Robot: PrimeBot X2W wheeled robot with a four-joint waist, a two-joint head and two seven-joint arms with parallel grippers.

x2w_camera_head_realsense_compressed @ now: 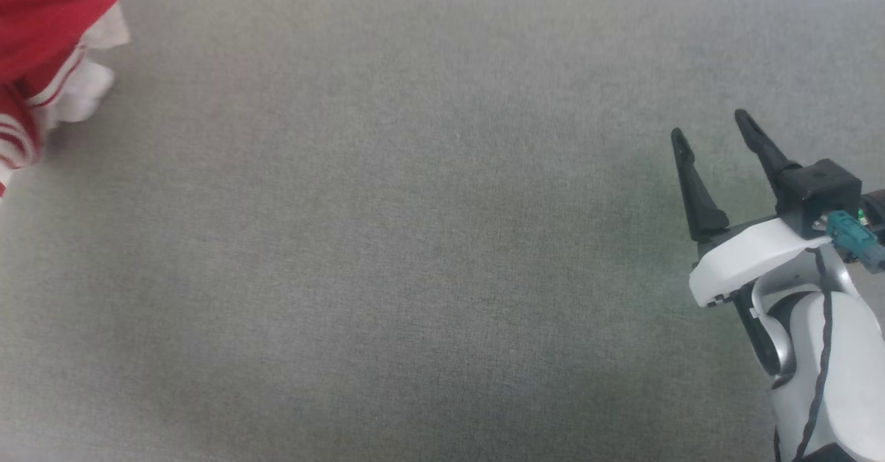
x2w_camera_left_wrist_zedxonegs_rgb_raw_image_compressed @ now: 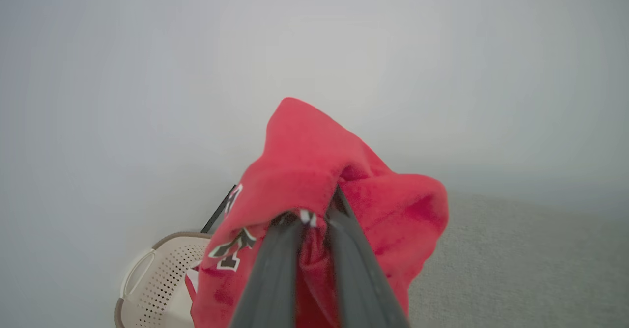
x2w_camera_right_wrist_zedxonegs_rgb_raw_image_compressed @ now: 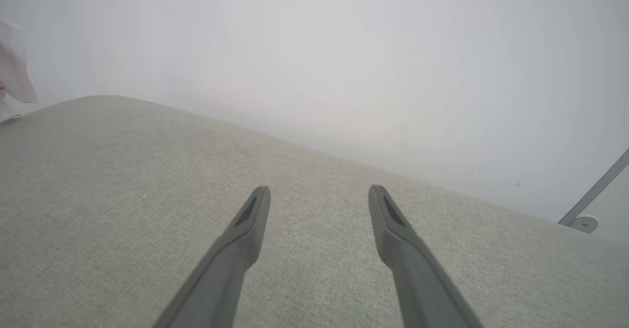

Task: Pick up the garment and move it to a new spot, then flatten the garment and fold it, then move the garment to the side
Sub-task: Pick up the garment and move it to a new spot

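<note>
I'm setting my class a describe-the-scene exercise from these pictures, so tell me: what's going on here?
A two-armed robot is handling a red jersey. Its left hand is shut on a bunched fold of the garment, which drapes over the fingers; a pale perforated basket shows near it in the wrist view. In the head view the garment sits at the far left edge of the grey fabric surface. The right hand hovers open over that surface, holding nothing. Flattening and folding are not yet done.

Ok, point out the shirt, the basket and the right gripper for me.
shirt (x2w_camera_left_wrist_zedxonegs_rgb_raw_image_compressed: 314,161): left wrist view, on the topmost red fold.
basket (x2w_camera_left_wrist_zedxonegs_rgb_raw_image_compressed: 164,276): left wrist view, on its perforated wall.
right gripper (x2w_camera_head_realsense_compressed: 709,123): head view, midway between its fingertips.
</note>
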